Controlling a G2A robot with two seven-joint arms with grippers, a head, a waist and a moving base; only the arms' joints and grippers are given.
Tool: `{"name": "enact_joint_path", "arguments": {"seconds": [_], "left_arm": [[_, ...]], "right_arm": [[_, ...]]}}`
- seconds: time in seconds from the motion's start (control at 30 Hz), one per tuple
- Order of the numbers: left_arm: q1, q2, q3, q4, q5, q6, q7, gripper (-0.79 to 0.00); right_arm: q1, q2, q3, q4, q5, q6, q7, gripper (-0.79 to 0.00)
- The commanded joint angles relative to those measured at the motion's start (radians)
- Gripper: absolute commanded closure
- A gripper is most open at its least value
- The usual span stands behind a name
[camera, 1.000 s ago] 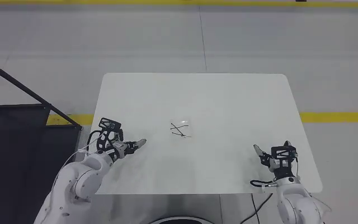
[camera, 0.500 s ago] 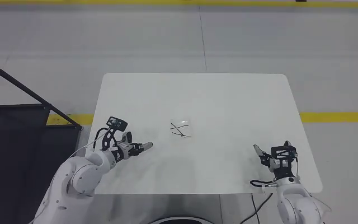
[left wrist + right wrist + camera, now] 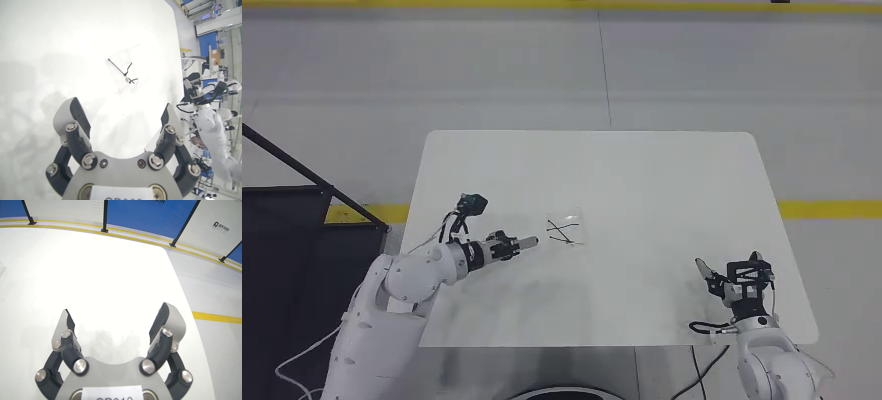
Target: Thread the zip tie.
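Three thin black zip ties lie crossed on a small clear sheet point(image 3: 574, 222) near the middle of the white table point(image 3: 642, 180). In the left wrist view the zip ties lie ahead of my left gripper point(image 3: 121, 108), which is open and holds nothing. From above, my left gripper point(image 3: 530, 242) hovers just left of the ties, a short gap away. My right gripper point(image 3: 732, 270) hovers open near the table's front right corner, far from the ties. Nothing sits between the fingers of the right gripper point(image 3: 117, 315).
The clear sheet point(image 3: 130, 64) under the ties is nearly invisible against the table. The table's right edge point(image 3: 181, 279) runs close beside my right gripper. A yellow floor line point(image 3: 832, 209) and a dark panel point(image 3: 282, 260) lie off the table.
My left arm has stretched rightward across the table, bringing its gripper from the front left edge to just beside the zip ties. The right arm has stayed still.
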Motion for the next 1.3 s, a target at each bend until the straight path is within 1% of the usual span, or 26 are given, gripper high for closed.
{"name": "enact_joint_path", "arguments": {"seconds": [0.0,0.03,0.4,0.5,0.63,0.83,0.87,0.97,1.03,1.13,1.23,1.27], "left_arm": [[-0.039,-0.005,0.021,0.050,-0.062,0.041,-0.011,-0.785],[-0.049,-0.006,0.026,0.065,-0.088,0.055,-0.018,-0.785],[-0.049,-0.006,0.026,0.065,-0.088,0.055,-0.018,-0.785],[-0.041,-0.011,0.023,0.074,-0.149,0.065,0.031,-0.785],[-0.055,-0.016,0.042,0.099,-0.184,0.082,0.087,-0.785],[-0.079,-0.021,0.071,0.142,-0.219,0.096,0.124,-0.785],[-0.083,-0.022,0.076,0.148,-0.222,0.097,0.127,-0.763],[-0.090,-0.023,0.088,0.168,-0.229,0.092,0.141,-0.606],[-0.095,-0.024,0.099,0.181,-0.227,0.090,0.149,-0.566],[-0.103,-0.025,0.113,0.200,-0.231,0.087,0.158,-0.483],[-0.112,-0.026,0.125,0.213,-0.231,0.087,0.165,-0.474],[-0.115,-0.027,0.128,0.217,-0.232,0.088,0.165,-0.443]], "right_arm": [[0.000,0.000,0.000,0.000,0.000,0.000,0.000,-0.785],[0.000,0.000,0.000,0.000,0.000,0.000,0.000,-0.785],[0.000,0.000,0.000,0.000,0.000,0.000,0.000,-0.785],[0.000,0.000,0.000,0.000,0.000,0.000,0.000,-0.785],[0.000,0.000,0.000,0.000,0.000,0.000,0.000,-0.785],[0.000,0.000,0.000,0.000,0.000,0.000,0.000,-0.785],[0.000,0.000,0.000,0.000,0.000,0.000,0.000,-0.785],[0.000,0.000,0.000,0.000,0.000,0.000,0.000,-0.785],[0.000,0.000,0.000,0.000,0.000,0.000,0.000,-0.785],[0.000,0.000,0.000,0.000,0.000,0.000,0.000,-0.785],[0.000,0.000,0.000,0.000,0.000,0.000,0.000,-0.785],[0.000,0.000,0.000,0.000,0.000,0.000,0.000,-0.785]]}}
